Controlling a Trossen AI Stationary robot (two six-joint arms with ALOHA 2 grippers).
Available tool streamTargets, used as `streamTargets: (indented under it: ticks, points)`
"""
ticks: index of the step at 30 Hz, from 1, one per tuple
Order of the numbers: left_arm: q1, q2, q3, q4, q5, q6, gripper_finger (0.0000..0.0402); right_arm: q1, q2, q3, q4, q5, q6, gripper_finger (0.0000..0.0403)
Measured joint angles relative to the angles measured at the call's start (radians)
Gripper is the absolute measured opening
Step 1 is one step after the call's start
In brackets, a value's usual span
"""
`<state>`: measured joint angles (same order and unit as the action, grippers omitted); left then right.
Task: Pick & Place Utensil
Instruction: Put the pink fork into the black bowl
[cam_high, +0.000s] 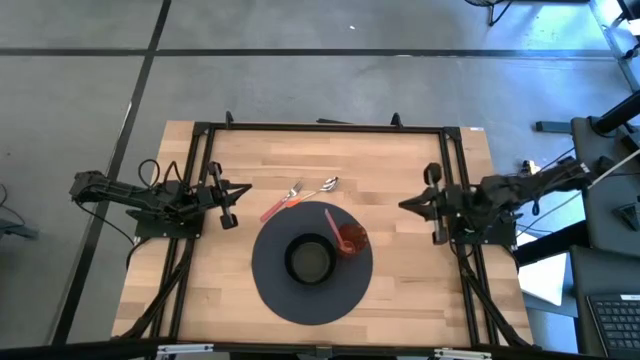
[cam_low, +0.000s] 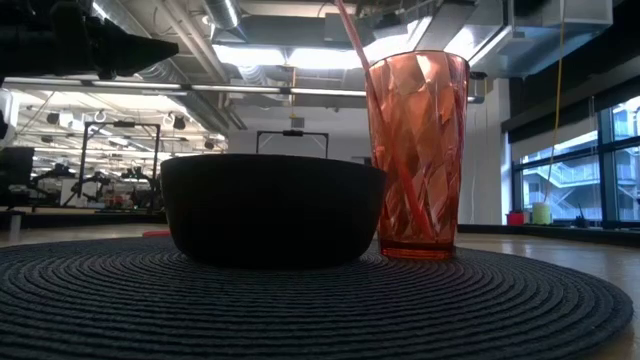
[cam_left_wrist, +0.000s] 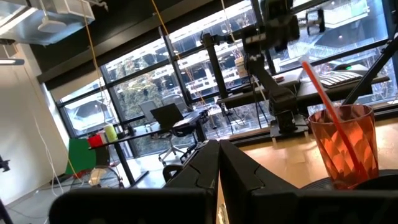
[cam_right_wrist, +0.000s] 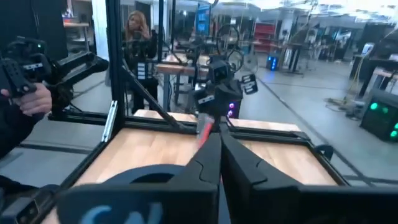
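A red tumbler (cam_high: 351, 239) stands upright on a round black placemat (cam_high: 275, 295), beside a black bowl (cam_high: 309, 260). A red straw (cam_high: 333, 222) leans inside the tumbler (cam_low: 418, 150), its top (cam_left_wrist: 319, 92) sticking up past the rim. A red-handled fork (cam_high: 279, 204) and a silver spoon (cam_high: 325, 186) lie flat on the wood behind the mat. My left gripper (cam_high: 243, 188) is shut at the table's left edge, my right gripper (cam_high: 404, 205) shut at the right edge; both are empty and well clear of the mat.
A black frame (cam_high: 320, 127) runs along the table's far and side edges. Bare wood lies between each gripper and the placemat. People show beyond the table in the right wrist view: one standing (cam_right_wrist: 137, 31) and a hand (cam_right_wrist: 25, 99) at the side.
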<state>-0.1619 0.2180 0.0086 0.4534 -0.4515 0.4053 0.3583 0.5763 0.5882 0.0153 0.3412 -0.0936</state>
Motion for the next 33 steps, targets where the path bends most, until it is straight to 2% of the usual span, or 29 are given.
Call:
streamTargets:
  ticks: [4, 9, 12, 17, 22, 33]
  points:
    - [0.000, 0.000, 0.000, 0.000, 0.000, 0.000, 0.0008, -0.026, -0.164, -0.196, 0.096, 0.022, -0.012, 0.0007]
    - [0.000, 0.000, 0.000, 0.000, -0.001, 0.020, 0.0008, -0.052, -0.312, -0.367, 0.237, -0.097, -0.014, 0.0006]
    - [0.000, 0.000, 0.000, 0.000, -0.001, 0.024, 0.0008, -0.054, -0.380, -0.427, 0.273, -0.123, -0.024, 0.0004]
    - [0.000, 0.000, 0.000, 0.000, -0.001, 0.024, 0.0008, -0.055, -0.466, -0.493, 0.259, -0.123, -0.023, 0.0003]
    - [0.000, 0.000, 0.000, 0.000, -0.001, 0.014, 0.0008, -0.055, -0.533, -0.510, 0.259, -0.072, -0.037, 0.0002]
    - [0.000, 0.000, 0.000, -0.008, -0.039, 0.009, 0.0008, -0.055, -0.559, -0.510, 0.194, -0.072, -0.048, 0.0007]
